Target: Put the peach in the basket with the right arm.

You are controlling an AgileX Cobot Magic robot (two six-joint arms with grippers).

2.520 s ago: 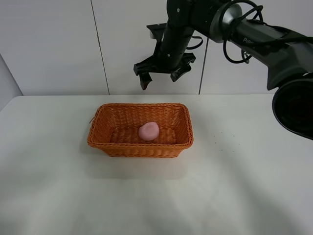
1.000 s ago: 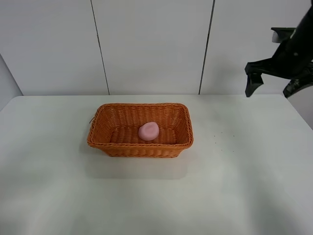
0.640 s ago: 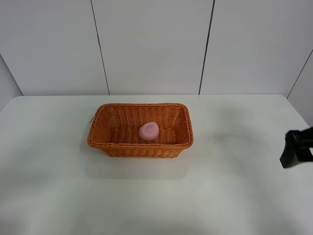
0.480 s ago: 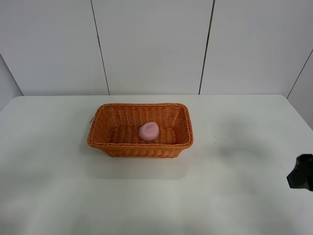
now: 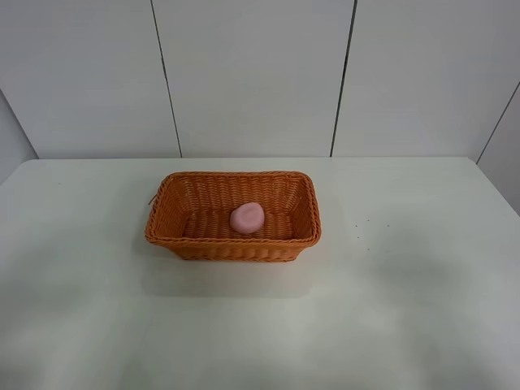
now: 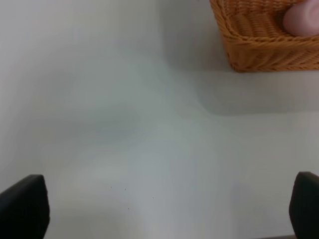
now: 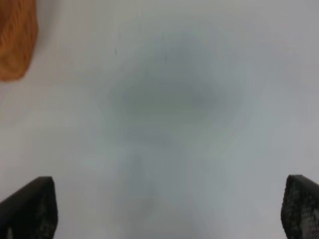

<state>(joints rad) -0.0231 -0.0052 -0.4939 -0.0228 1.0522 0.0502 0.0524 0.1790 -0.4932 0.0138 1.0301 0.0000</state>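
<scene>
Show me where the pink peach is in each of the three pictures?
Exterior high: the peach lies inside the basket, a little right of its middle.
Left wrist: only part of the peach shows, cut off at the picture's edge, inside the basket.
Right wrist: the peach is not in view; only a blurry bit of the basket shows at the edge.
Shared landmark: the orange basket, seen in all three views.

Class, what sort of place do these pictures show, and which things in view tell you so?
Probably a lab or test bench, not a home: a bare white table against plain white wall panels, holding only a wicker basket with a pale pink peach in it, watched by wrist cameras.
</scene>
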